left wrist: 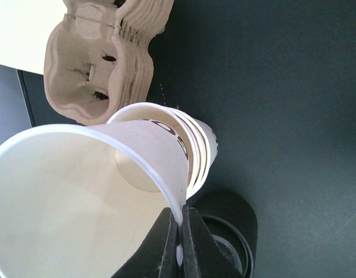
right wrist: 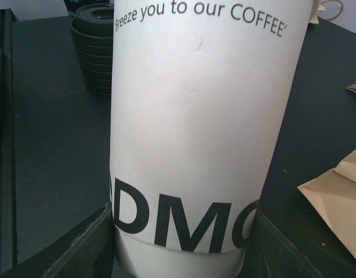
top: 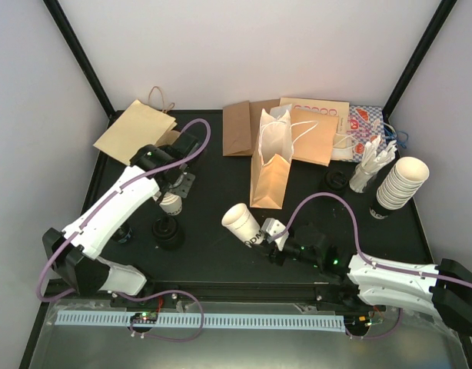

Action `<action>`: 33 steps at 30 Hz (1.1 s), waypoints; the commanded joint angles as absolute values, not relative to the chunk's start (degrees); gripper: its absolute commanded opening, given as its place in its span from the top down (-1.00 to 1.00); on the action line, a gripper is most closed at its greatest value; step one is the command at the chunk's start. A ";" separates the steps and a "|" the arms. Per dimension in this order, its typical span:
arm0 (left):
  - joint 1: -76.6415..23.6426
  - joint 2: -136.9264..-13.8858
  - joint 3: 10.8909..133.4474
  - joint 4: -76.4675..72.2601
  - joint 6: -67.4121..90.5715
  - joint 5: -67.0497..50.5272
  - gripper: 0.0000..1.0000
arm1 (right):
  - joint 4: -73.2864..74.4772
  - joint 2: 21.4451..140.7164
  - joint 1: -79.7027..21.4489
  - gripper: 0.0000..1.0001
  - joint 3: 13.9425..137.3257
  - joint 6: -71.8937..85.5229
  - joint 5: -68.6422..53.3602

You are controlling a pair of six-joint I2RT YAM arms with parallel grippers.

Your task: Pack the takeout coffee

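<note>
Cream cup [top: 242, 221] in right end effector's [top: 264, 235] part-open grip, mouth tilting upper left; left end effector [left wrist: 179, 234] pinches second cup [left wrist: 79, 197].

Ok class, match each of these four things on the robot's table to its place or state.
1 left gripper
2 right gripper
3 kraft bag
4 black lids

a stands upright mid-table
b pinches rim of white cup
c stacked on the table
d clasps the printed cup

Pairs: 1-b, 2-d, 3-a, 4-c
</note>
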State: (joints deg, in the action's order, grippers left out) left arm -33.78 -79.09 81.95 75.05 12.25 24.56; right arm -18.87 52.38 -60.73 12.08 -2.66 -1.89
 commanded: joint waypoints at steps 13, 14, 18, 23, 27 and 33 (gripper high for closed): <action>-33.49 -79.28 84.06 76.92 14.22 23.33 0.35 | -20.89 51.59 -60.97 -0.22 12.30 -2.67 -1.06; -33.41 -79.28 84.60 77.17 14.24 23.19 0.33 | -20.98 51.66 -60.99 -0.22 12.37 -2.67 -1.17; -33.47 -78.58 88.15 78.28 14.24 22.15 0.26 | -21.26 51.91 -61.00 -0.22 12.48 -2.50 -1.30; -33.54 -74.36 91.26 76.29 14.01 18.60 0.14 | -22.68 52.61 -60.95 -0.22 12.21 -2.01 -1.52; -33.56 -67.31 89.66 71.22 13.36 13.39 -0.08 | -23.62 52.65 -60.99 -0.23 12.06 -2.08 -1.82; -33.27 -56.52 82.43 61.05 15.84 5.86 -0.98 | -25.03 52.52 -60.95 -0.27 12.32 -4.64 -3.70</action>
State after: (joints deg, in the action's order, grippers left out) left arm -33.74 -60.90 85.62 68.36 13.76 12.80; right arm -21.23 52.75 -60.73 12.08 -2.85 -2.33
